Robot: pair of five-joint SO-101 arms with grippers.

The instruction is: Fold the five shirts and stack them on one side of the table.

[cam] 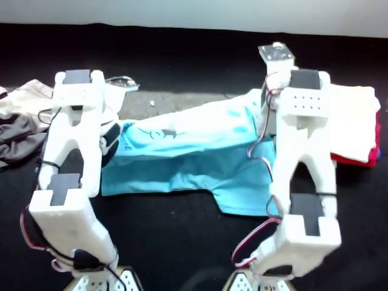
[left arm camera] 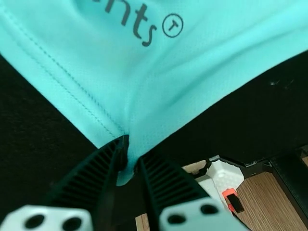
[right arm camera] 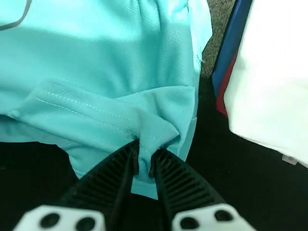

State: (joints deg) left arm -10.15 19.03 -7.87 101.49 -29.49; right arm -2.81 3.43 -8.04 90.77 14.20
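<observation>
Item under work: turquoise shirt (cam: 182,163), lying across the centre of the high view between my two arms, partly doubled over, lower edge uneven, with one flap trailing toward the lower right.

Left claw (left arm camera: 129,166): closed on a pinch of the shirt's hem at its left end. The cloth rises straight out of the jaws and fans away from them.

Right claw (right arm camera: 144,163): closed on a gathered fold of hem at the shirt's right end, several layers bunched between the jaws.

Judgement on the step in hand: this is a two-point fold. Both ends should travel together at equal height, with the cloth kept lightly taut between the claws so the crease runs straight. The bunching in the right pinch may leave a wrinkle, so the layers should be laid flat before release.

Surroundings: a folded stack (cam: 354,115), white on top with red beneath, sits just beside the shirt at the right of the high view. Unfolded clothes (cam: 21,130) lie at the left edge on the black table (cam: 170,236).
</observation>
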